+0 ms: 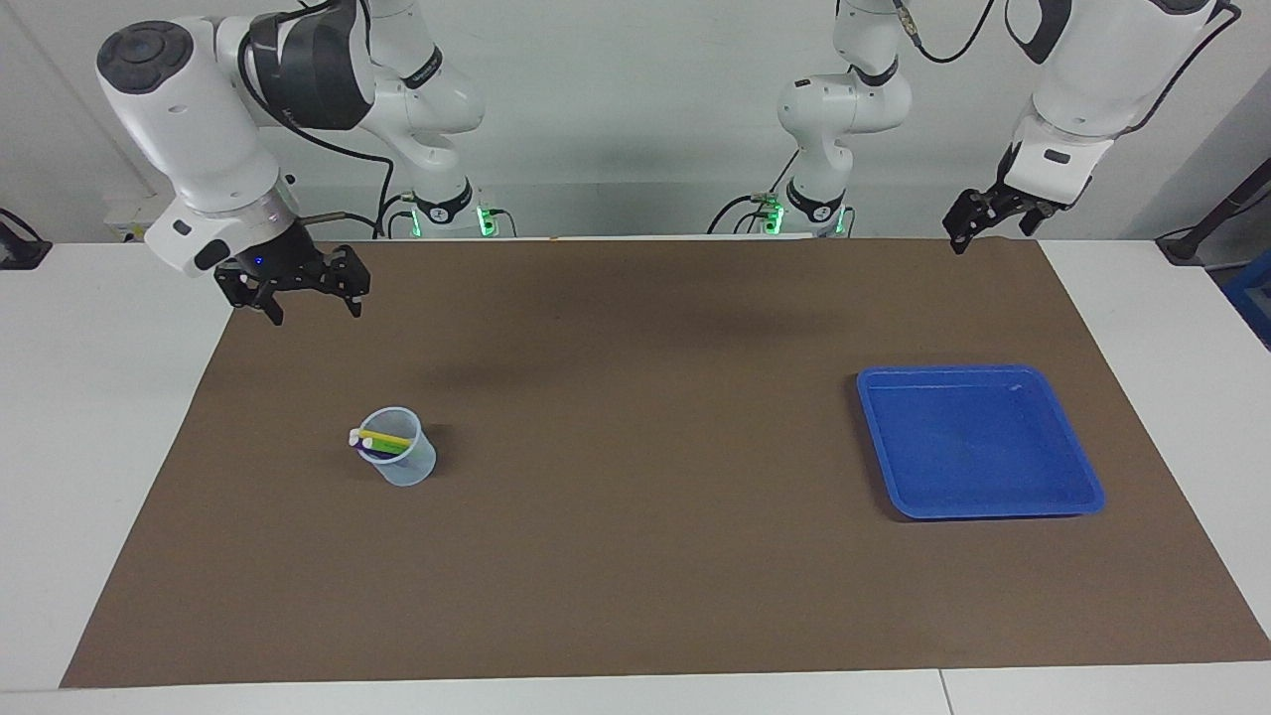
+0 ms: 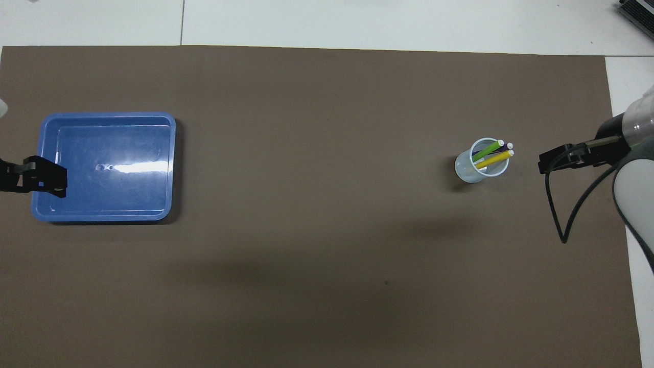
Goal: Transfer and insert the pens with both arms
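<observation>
The three pens (image 1: 382,440) stand together in a clear cup (image 1: 401,459) on the tabletop (image 1: 635,556), toward the right arm's end. The right pincer (image 1: 310,301) hangs spread wide, holding nothing. The left pincer (image 1: 978,226) is raised; I cannot tell its opening.

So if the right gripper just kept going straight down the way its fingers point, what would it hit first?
Probably the cup of pens. The right gripper hangs open, fingers pointing down, near the mat's edge at the right arm's end. The cup of pens sits about under that gripper, seemingly in that line; depth is uncertain.
</observation>
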